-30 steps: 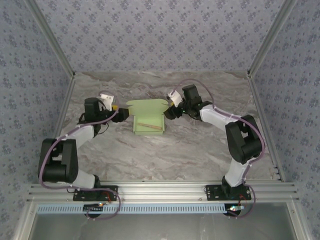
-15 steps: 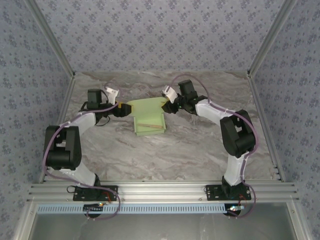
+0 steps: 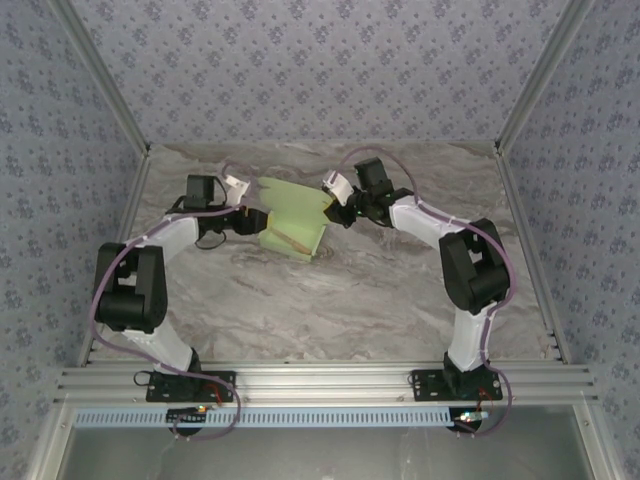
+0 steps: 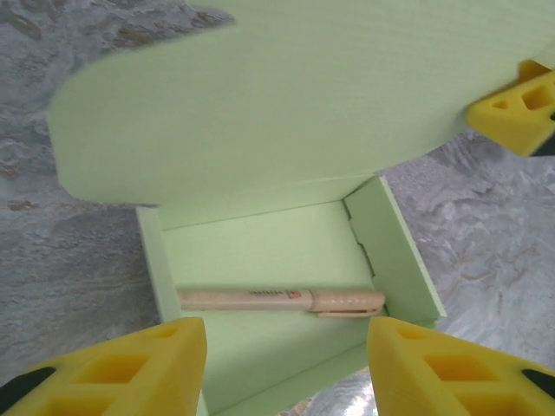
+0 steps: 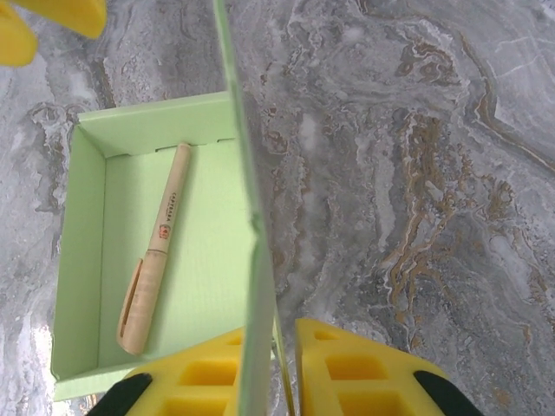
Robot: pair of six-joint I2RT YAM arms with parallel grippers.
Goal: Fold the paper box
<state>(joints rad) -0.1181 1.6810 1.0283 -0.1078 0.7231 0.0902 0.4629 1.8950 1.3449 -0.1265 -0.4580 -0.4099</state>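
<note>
desk [image 3: 350,300]: carries the paper box [image 3: 290,228], towards the far side
paper box: tilted, between the two end effectors
pen [image 5: 156,269]: in the box, on its floor
flap [image 4: 277,87]: rises over the box's far side
left end effector [image 4: 286,368]: at the box's left end
right end effector [image 5: 269,347]: at the right, one finger on each side of the flap's edge

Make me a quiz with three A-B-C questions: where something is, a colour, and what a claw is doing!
1. Where is the tan pen? A in a claw; B inside the paper box; C on an arm.
2. What colour is the box? A red; B blue; C pale green.
3. The right claw is: A shut on the box's flap; B wide open; C holding the pen.
Answers: B, it lies on the box floor; C, the card is pale green; A, it pinches the flap's edge.
</note>
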